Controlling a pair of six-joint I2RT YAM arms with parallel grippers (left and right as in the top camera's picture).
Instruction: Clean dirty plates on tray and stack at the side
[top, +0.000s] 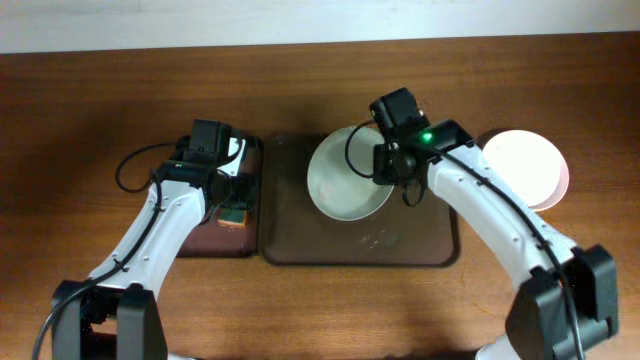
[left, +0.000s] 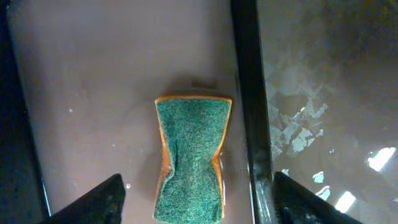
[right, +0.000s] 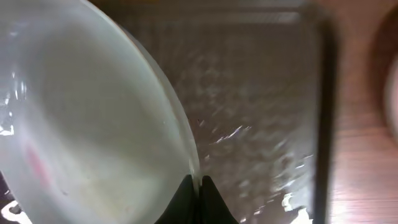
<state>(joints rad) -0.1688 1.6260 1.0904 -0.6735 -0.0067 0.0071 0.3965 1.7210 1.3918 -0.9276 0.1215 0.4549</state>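
Note:
A white plate (top: 345, 178) is held tilted above the large dark brown tray (top: 420, 245); my right gripper (top: 385, 165) is shut on its right rim. In the right wrist view the plate (right: 81, 118) fills the left, with a faint pink smear, and the fingers (right: 198, 186) pinch its edge over the wet tray (right: 261, 106). White plates (top: 525, 170) lie stacked on the table to the right of the tray. My left gripper (top: 228, 195) is open above the green and orange sponge (left: 191, 158), its fingers (left: 196, 199) to either side and apart from it.
The sponge lies in a narrower black-rimmed tray (top: 215, 240) left of the big tray; its rim (left: 249, 106) runs past the sponge. Wet streaks mark the big tray's floor (top: 380, 238). Bare wooden table lies in front and at the far left.

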